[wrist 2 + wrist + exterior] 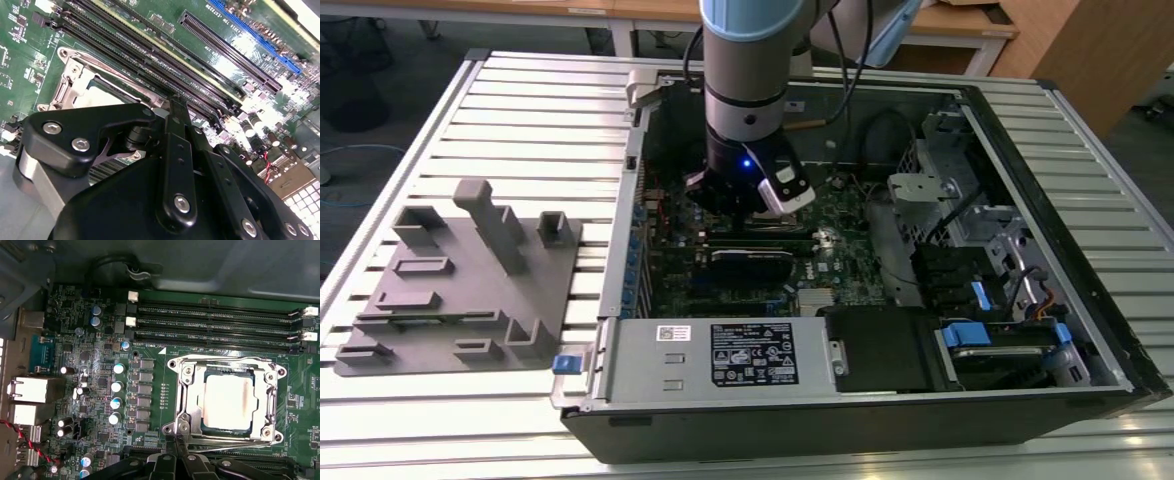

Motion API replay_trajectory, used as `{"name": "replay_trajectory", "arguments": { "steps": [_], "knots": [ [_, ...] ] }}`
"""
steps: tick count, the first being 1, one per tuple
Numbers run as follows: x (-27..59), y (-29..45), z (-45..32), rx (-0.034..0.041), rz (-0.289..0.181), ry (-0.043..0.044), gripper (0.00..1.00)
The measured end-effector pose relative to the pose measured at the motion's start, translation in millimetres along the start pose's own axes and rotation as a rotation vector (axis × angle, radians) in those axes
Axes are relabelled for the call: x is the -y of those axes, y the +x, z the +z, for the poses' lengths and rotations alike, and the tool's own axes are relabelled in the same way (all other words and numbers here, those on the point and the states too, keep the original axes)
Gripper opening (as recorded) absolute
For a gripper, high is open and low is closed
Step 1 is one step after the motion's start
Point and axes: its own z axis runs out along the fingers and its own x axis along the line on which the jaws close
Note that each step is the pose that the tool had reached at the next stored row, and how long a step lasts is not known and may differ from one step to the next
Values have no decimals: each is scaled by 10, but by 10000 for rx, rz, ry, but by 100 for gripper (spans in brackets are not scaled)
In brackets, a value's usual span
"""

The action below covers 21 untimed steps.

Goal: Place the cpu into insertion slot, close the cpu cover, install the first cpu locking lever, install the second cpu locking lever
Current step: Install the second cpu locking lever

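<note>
The cpu (230, 402) lies flat in the insertion slot (186, 372), its dull silver top showing through the window of the cpu cover (269, 397), which is down over it. A thin wire lever (230, 441) runs along the socket edge nearest my gripper (176, 446). The black fingertips are shut together and sit right at that lever's end by the socket corner. In the second wrist view the gripper (175, 112) hangs over the socket, with the cpu (102, 92) partly hidden behind it. In the exterior view the gripper (736, 208) is low inside the open computer case (1067, 230).
Long black memory slots (215, 320) flank the socket on both sides. Capacitors (117, 385) and rear ports (30, 390) stand beside it. A blue card slot (250, 35) lies further off. The power supply (720, 355) and drive cage (947, 200) crowd the case. A grey fixture (460, 280) sits on the slatted table.
</note>
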Motion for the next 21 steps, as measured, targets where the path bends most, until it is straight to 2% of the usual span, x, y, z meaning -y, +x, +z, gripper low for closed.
{"name": "replay_trajectory", "arguments": {
  "steps": [5, 9, 15, 16, 21],
  "knots": [
    [23, 2, -2, 8, 4, -139, 11],
    [48, 5, -1, 22, 10, -365, 11],
    [92, 10, 6, 39, 19, -645, 11],
    [96, 11, 7, 40, 20, -676, 11],
    [97, 15, 7, 42, 22, -689, 11]
  ]
}}
